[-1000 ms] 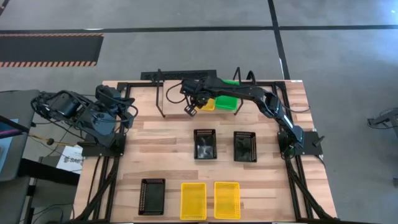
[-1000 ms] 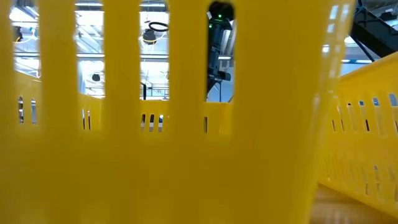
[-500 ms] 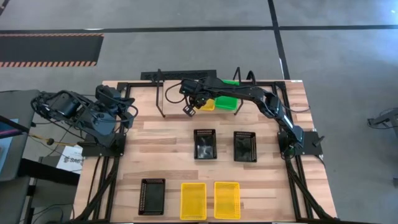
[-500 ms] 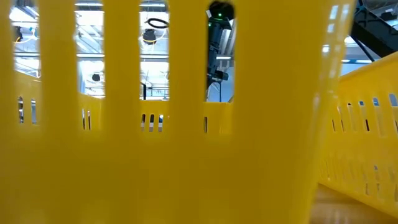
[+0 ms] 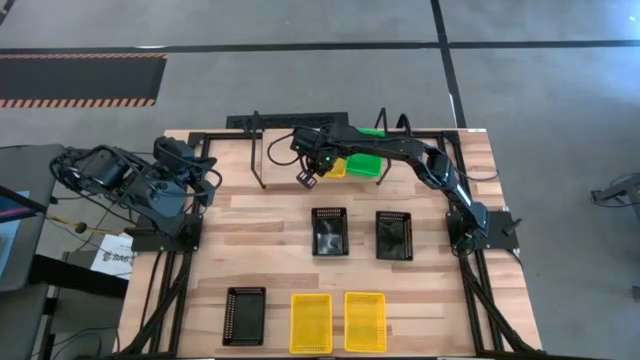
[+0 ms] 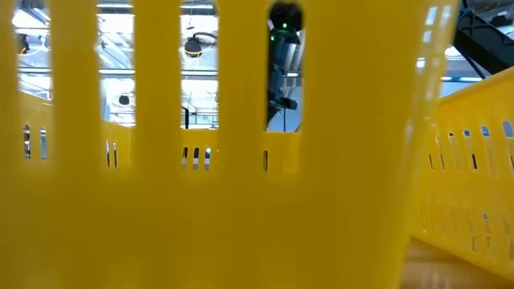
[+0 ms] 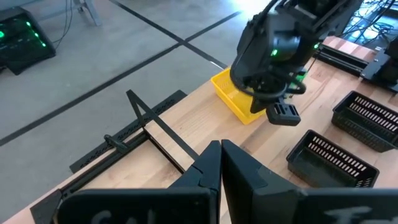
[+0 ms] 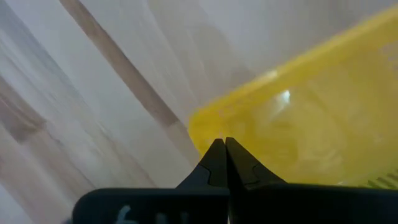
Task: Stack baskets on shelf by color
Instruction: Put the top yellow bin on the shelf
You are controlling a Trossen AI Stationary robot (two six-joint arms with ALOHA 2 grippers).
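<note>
My right gripper [image 5: 309,177], fingers pressed together and apparently empty, hovers by the corner of a yellow basket [image 5: 334,167] on the shelf [image 5: 258,150] beside the green basket [image 5: 363,164], while my left gripper [image 7: 220,163], fingers together, waits at the table's left edge.

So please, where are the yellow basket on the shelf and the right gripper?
yellow basket [image 7: 235,101]: left wrist view, on its near side wall.
right gripper [image 5: 309,178]: high view, midway between its fingertips.
</note>
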